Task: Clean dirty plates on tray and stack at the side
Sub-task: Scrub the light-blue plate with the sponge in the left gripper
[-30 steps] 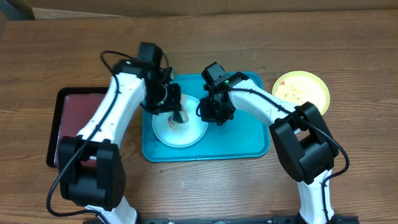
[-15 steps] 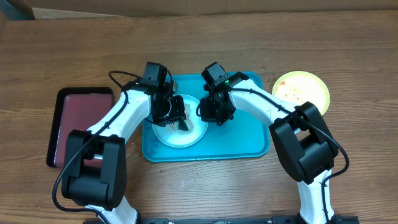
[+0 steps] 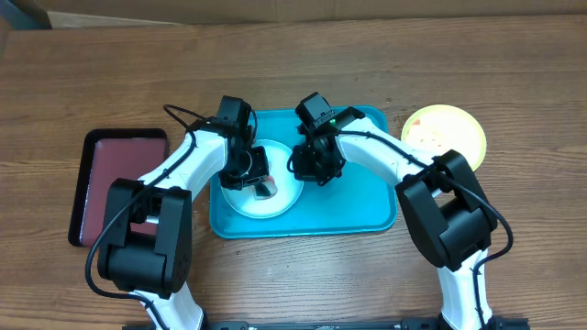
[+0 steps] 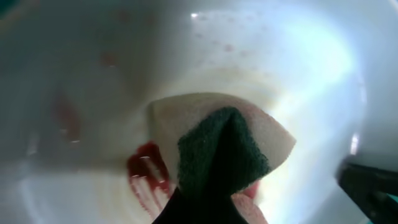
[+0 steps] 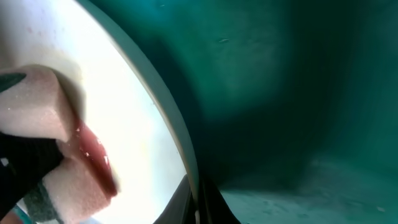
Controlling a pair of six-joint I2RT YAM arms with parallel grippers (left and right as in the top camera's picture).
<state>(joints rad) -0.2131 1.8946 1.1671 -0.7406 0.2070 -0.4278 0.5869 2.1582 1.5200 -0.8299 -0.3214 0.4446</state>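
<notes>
Well, on the wooden table [image 3: 514, 55] the blue tray [image 3: 367, 206] sits square in the middle, with a maroon tray [image 3: 105, 183] off to its left and a yellow plate [image 3: 449, 137] set on the bare wood just past its right end. Only one plate lies on the blue tray, the white plate [image 3: 280, 206], in its left half. Both arms reach in over it from either side. The right gripper [image 3: 316, 167] is closed at the plate's right rim and looks to be pinching it to steady it. The left gripper [image 3: 260, 183] is clamped on a folded sponge [image 4: 249, 134], which it presses down into the plate's well. Up close, a red smear [image 4: 144, 171] lies against the sponge's lower left edge, some of it already on the foam. So the left arm is the one placed to wipe, and I'd judge the stroke wants to go over that smear, away from the pinned rim. On that side there is open plate before the raised edge. The right half of the blue tray is bare and leaves room to lift the plate out toward the yellow one.
</notes>
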